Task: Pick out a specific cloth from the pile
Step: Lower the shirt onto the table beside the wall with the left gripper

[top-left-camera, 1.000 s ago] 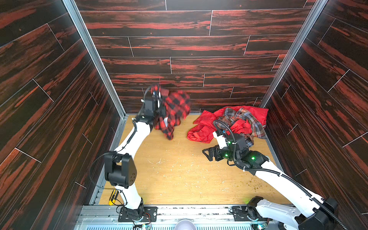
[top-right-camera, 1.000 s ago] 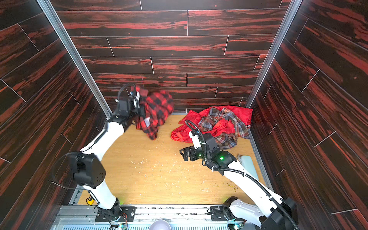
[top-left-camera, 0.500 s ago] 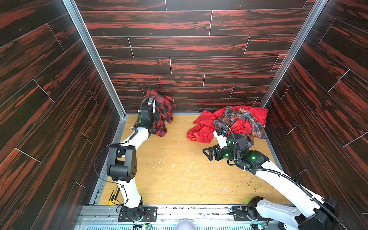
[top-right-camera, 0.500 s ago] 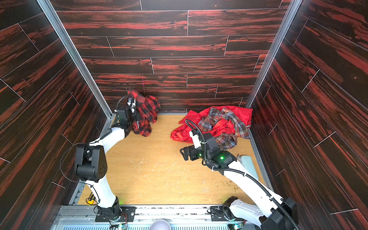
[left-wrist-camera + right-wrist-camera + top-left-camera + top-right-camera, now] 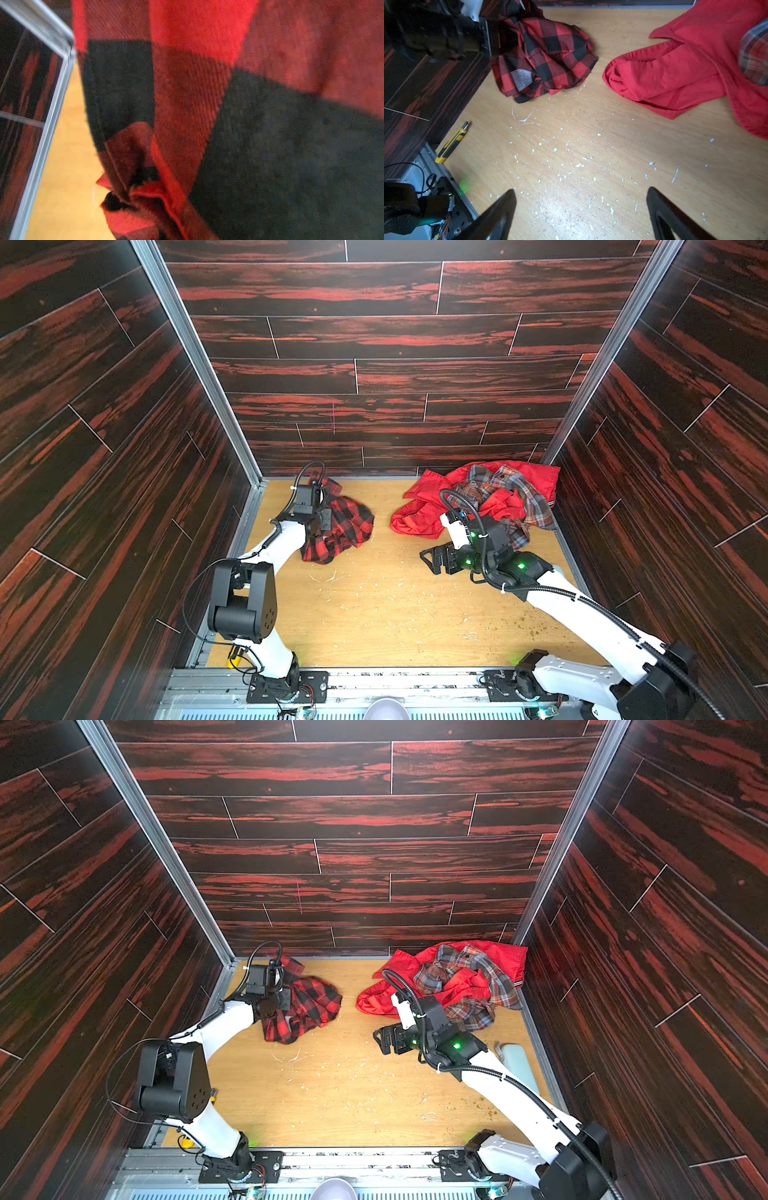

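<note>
My left gripper (image 5: 321,526), clamped on the buffalo-check shirt (image 5: 351,526), has lowered it onto the table (image 5: 374,614), well apart from the pile (image 5: 424,510); right gripper (image 5: 580,199) gapes empty. Probably only release remains.

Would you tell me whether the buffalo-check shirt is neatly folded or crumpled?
Crumpled: the buffalo-check shirt sits bunched in irregular folds, its white label exposed.
</note>
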Action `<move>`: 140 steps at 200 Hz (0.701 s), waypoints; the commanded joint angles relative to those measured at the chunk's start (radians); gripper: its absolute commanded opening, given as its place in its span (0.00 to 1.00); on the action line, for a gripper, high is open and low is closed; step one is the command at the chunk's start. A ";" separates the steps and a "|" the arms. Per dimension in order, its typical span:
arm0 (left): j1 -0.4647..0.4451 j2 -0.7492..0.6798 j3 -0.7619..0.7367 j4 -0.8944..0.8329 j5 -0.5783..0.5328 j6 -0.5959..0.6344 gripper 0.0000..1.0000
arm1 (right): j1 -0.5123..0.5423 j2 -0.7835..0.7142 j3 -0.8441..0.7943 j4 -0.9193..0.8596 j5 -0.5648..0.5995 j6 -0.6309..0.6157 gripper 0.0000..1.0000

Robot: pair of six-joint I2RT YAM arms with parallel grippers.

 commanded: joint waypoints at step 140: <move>0.012 0.296 0.366 -0.317 -0.143 0.085 0.43 | 0.005 -0.008 0.007 -0.014 0.002 0.015 0.98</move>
